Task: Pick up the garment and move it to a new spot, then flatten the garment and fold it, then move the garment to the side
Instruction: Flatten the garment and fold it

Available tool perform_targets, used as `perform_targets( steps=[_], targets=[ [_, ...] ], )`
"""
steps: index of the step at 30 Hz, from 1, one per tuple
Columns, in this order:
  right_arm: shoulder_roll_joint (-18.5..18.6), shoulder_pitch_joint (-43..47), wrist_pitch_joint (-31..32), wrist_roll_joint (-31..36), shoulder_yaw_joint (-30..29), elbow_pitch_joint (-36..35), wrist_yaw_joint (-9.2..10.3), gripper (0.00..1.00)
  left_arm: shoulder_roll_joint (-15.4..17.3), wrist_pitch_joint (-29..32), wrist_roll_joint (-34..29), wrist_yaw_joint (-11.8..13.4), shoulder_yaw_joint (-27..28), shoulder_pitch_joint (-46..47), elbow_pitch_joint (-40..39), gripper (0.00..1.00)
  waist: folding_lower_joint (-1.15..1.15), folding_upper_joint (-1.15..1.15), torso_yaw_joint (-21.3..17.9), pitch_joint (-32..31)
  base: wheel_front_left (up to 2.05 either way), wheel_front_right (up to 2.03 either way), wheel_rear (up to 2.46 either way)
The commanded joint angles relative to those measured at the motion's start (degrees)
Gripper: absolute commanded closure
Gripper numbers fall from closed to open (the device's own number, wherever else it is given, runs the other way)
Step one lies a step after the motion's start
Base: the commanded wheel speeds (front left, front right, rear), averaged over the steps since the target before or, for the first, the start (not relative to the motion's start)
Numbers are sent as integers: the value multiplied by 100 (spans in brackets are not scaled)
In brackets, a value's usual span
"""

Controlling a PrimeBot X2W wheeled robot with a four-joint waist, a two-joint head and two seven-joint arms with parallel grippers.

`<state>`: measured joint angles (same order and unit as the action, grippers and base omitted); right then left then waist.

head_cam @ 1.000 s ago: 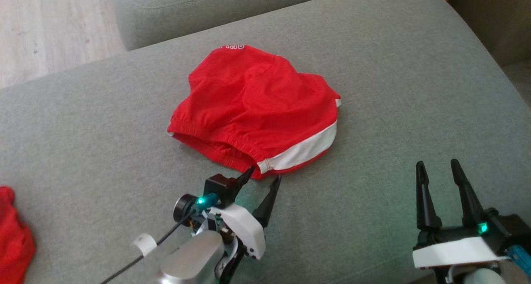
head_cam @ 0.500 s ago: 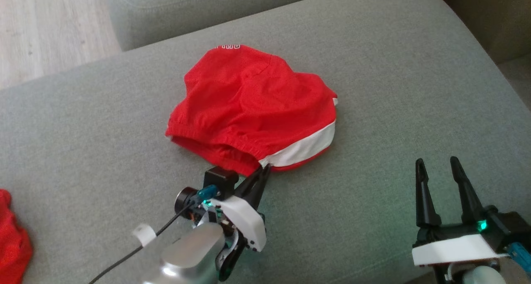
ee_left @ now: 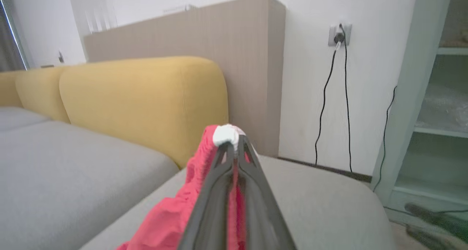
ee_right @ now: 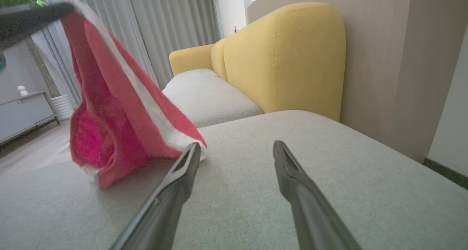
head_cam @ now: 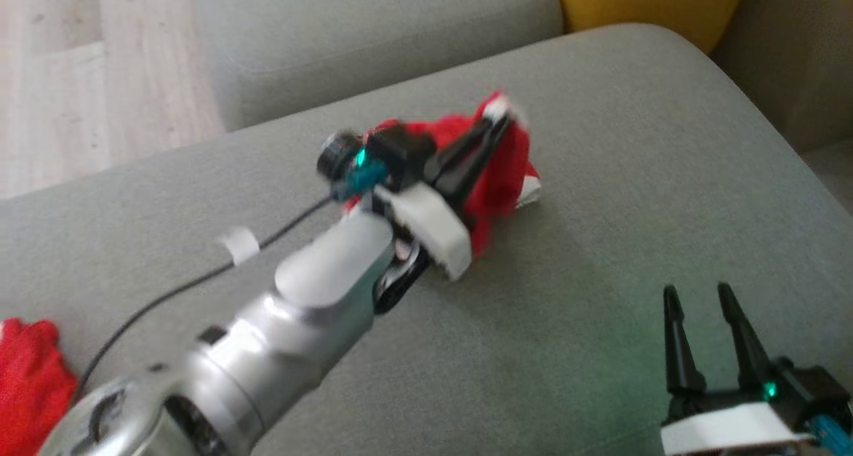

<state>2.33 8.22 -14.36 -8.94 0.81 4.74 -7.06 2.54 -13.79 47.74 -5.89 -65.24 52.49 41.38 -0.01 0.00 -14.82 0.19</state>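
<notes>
The garment is a pair of red shorts with a white side stripe. It hangs bunched with its lower part still on the grey cushion, lifted by its waistband corner. My left gripper is shut on that corner, and the white tip pokes out past the fingertips in the left wrist view, where the garment droops below. My right gripper stands open low at the right, nothing between its fingers. In the right wrist view the hanging garment is left of my open right gripper.
Another red cloth lies at the cushion's left edge. A yellow backrest stands behind the cushion at the top right. Wooden floor lies beyond the far left edge. A wall socket with cables is behind the sofa.
My left gripper shut on the garment's near waistband corner and lifted it up and away, so the shorts now hang bunched, their lower part still on the cushion. The head camera shifted. The right gripper stayed open.
</notes>
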Motion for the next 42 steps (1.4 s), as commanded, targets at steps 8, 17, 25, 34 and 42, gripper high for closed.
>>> perform_targets(
  steps=[8, 17, 25, 34, 42],
  targets=[
    [54, 42, -63, -99, 61, -233, -43, 0, 959, 102, 276, 36, 500, 2, -468, 100, 1, 0, 814, -208, 0, 0, 0],
    [54, 22, -63, -148, 335, 286, -43, 0, 1556, 54, 222, 213, 405, -668, -342, 100, 1, 0, 1381, -62, 0, 0, 0],
    [65, -667, -63, 298, 405, 1685, -43, 0, 1532, -63, -23, 260, 418, -536, -207, 100, 1, 0, 1750, 197, 0, 0, 0],
    [185, -1693, -63, 664, 734, 3052, -43, 0, 1369, -106, -186, 210, 493, -325, -111, 100, 1, 0, 2013, 481, 0, 0, 0],
    [186, -1979, -63, 584, 1034, 3547, -43, 23, 1232, -117, -290, 190, 600, -209, -67, 100, 1, 0, 2129, 613, 0, 0, 0]
  ],
)
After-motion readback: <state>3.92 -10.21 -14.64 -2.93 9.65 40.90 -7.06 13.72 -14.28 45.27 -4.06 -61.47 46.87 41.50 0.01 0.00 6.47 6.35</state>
